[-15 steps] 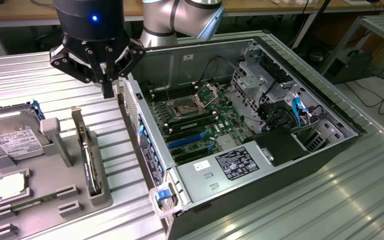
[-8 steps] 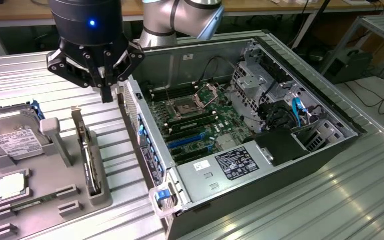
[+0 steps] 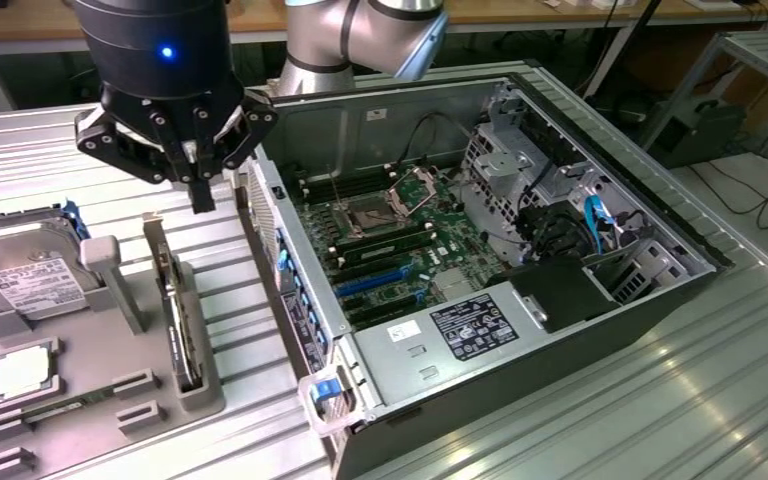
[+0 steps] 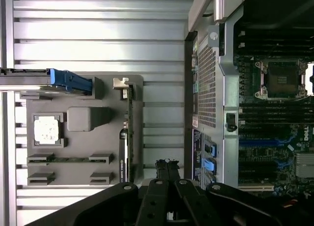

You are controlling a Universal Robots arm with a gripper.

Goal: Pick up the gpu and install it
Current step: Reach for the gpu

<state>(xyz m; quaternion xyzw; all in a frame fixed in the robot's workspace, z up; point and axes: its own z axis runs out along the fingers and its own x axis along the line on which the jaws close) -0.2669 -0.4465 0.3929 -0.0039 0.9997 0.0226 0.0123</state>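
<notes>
The gpu (image 3: 171,300) is a thin dark card standing on edge in a slot of the grey holder (image 3: 104,370), its silvery bracket (image 4: 121,83) at one end. In the wrist view the gpu (image 4: 125,147) appears as a narrow dark strip. My gripper (image 3: 201,203) hangs above the table just to the right of the card, between the holder and the open computer case (image 3: 491,300). Its fingers (image 4: 167,166) are pressed together, shut on nothing. The motherboard (image 3: 384,240) lies exposed inside the case, with blue slots (image 3: 377,285) on it.
The grey holder (image 4: 83,132) also carries a hard drive (image 3: 31,280) with a blue rail (image 4: 71,81), a processor chip (image 4: 47,129) and a memory stick (image 4: 66,159). The case's rear wall (image 4: 208,83) rises close beside the holder. Ribbed metal table (image 3: 704,400) surrounds everything.
</notes>
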